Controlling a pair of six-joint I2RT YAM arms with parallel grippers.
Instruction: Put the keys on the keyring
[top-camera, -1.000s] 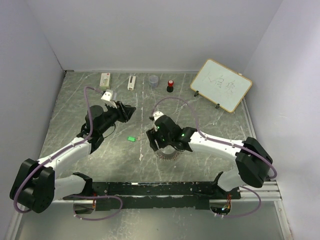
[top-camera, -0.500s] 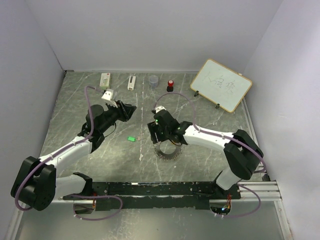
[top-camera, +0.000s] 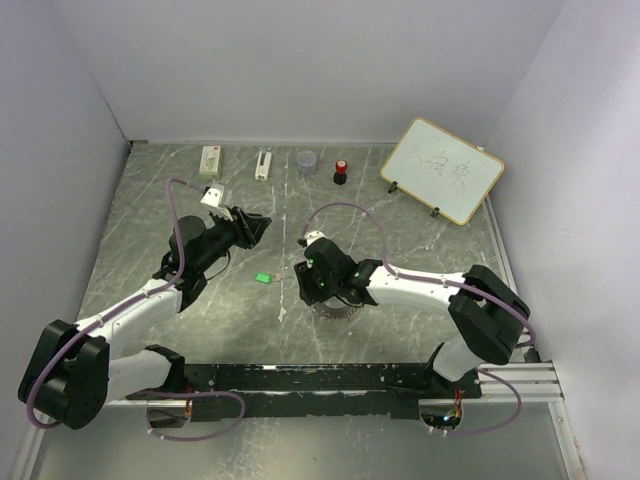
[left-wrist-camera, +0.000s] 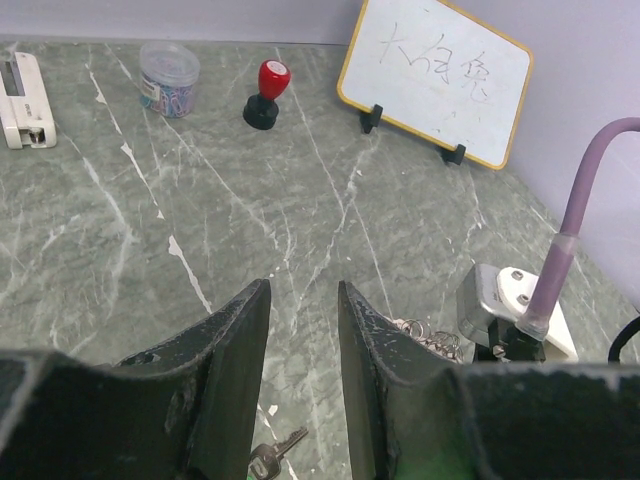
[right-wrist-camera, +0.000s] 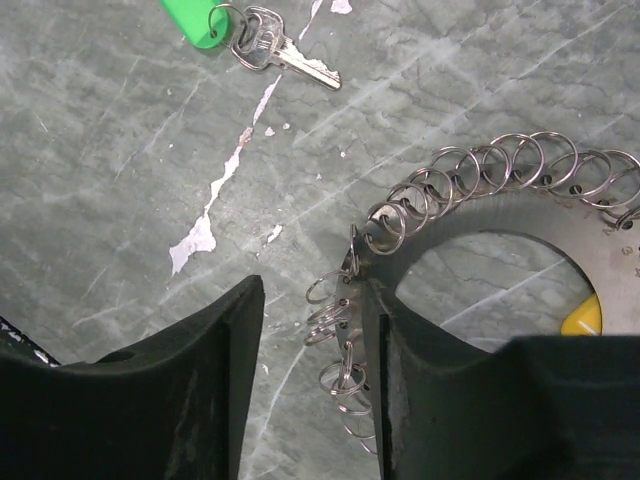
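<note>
1. Your left gripper: the jaws stand narrowly apart with nothing between them, above the bare tabletop and aimed at the far wall.
2. Your right gripper: the jaws stand partly apart, astride the rim of the keyring. The rim's small rings sit in the gap. They lie against the finger on the ring's inner side and clear of the other finger.
3. The keyring: a flat silver band edged with overlapping small rings. It lies flat on the tabletop under your right gripper.
4. The green key: loose on the tabletop, just outside the keyring and between your two grippers.
5. The yellow key head: it shows inside the keyring's opening, at the band's inner edge. Its shaft is hidden, so you cannot tell whether it is attached.
6. Far edge of the tabletop: small grey cup, red-capped knob, whiteboard.
</note>
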